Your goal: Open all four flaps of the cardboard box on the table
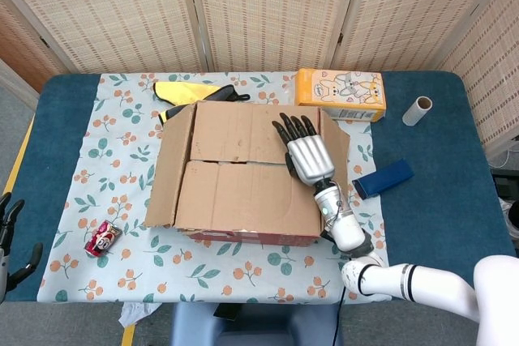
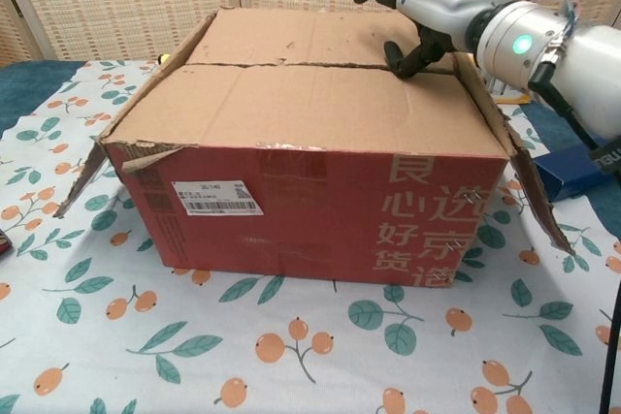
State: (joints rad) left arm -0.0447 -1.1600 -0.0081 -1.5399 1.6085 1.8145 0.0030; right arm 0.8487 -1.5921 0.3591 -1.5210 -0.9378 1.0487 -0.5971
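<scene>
At the worktop's (image 1: 454, 200) near left edge, your left robot hand (image 1: 11, 232) barely shows, holding nothing, fingers apart.
The cardboard box (image 2: 310, 191) sits mid-cloth: side flaps hang outward, the two top flaps still lie flat. Your right robot hand (image 1: 306, 151) is over the seam at the box's right end, fingers spread, thumb dipping toward the gap, gripping nothing. Beyond it lies a yellow tissue box (image 1: 340, 93).

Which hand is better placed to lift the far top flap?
Probably the right hand: it hovers over the far top flap near the seam. The left hand is off the cardboard box.
</scene>
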